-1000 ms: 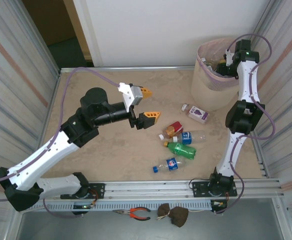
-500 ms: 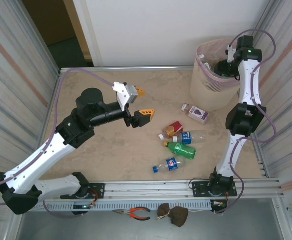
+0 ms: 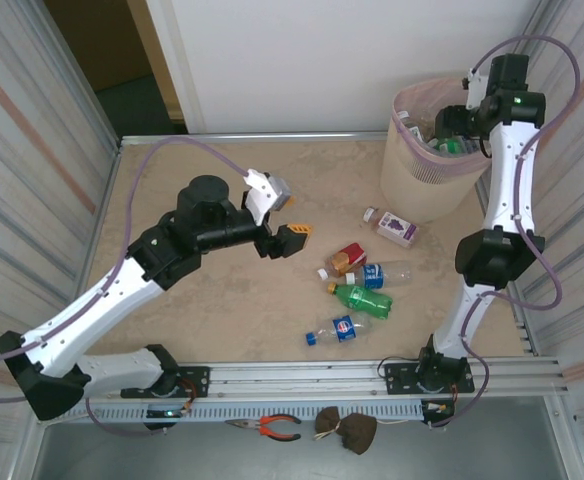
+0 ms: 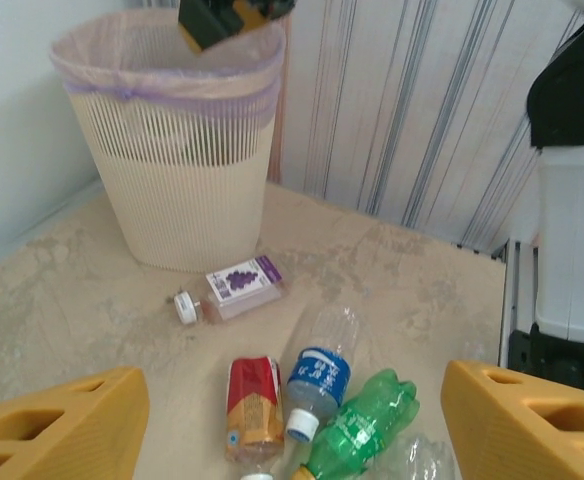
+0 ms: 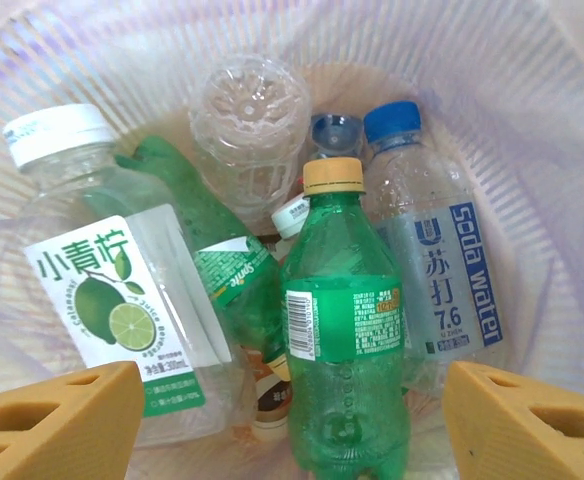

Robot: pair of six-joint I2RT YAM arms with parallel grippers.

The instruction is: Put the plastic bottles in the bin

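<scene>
Bottle [image 5: 440, 272] in the bin [image 5: 542, 90] reads "Soda water 7.6".

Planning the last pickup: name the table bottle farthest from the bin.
The clear bottle with the blue cap, nearest the arm bases; the rest lie closer to the bin.

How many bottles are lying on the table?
5: purple-label bottle near the bin; red-label bottle, blue-label bottle, green bottle clustered; blue-capped bottle nearest the front. None looks hidden.
</scene>
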